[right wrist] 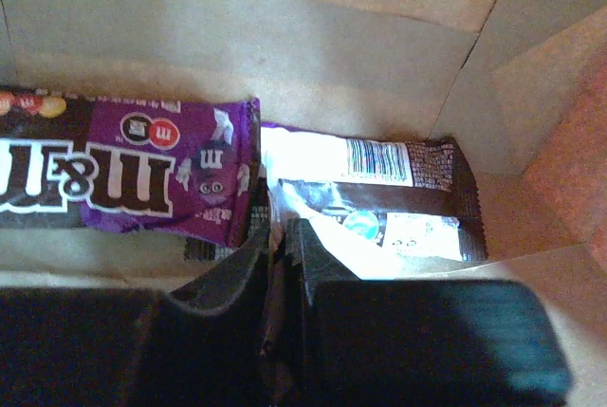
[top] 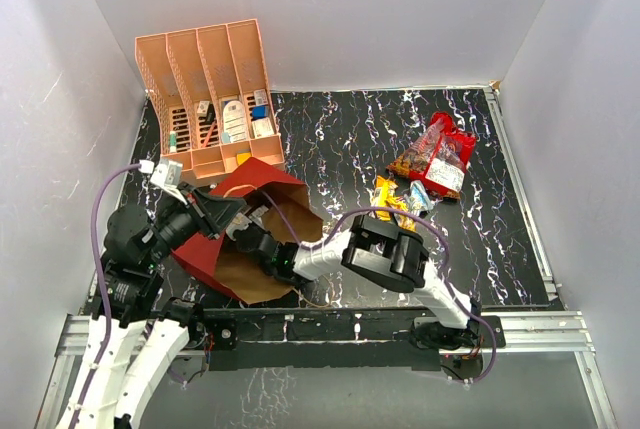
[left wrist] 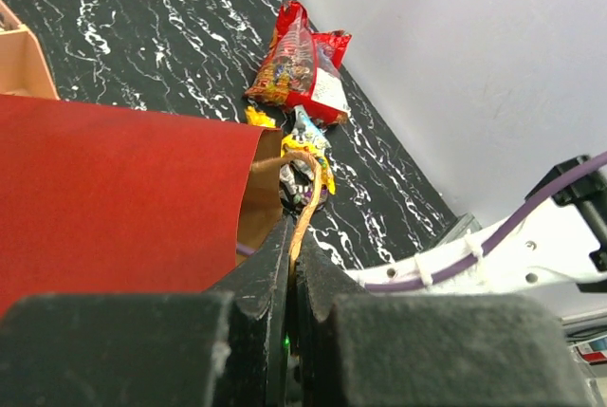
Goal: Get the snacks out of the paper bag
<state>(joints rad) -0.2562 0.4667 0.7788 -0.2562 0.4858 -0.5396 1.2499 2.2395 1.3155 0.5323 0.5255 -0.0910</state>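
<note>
**Right pincer deep in the bag, nipped on a packet's end**

The right pincer [right wrist: 280, 233] is inside the bag [right wrist: 285, 37], jaws together on what looks like the crimped left end of the brown packet [right wrist: 398, 203]. That packet lies flat on the bag's floor and runs from the tips toward 3 o'clock, long axis 9-to-3. The purple packet [right wrist: 142, 175] lies just beside it, at 10 o'clock from the tips on the same axis, not gripped. The left pincer [left wrist: 294, 236] is clamped on the handle [left wrist: 305, 208]. From above, the bag's mouth faces about 4 o'clock, so I judge the pull-out goes that way. The sweets bag [top: 440, 154] and small packets [top: 400, 199] lie outside, at 2 o'clock from the bag.
</note>
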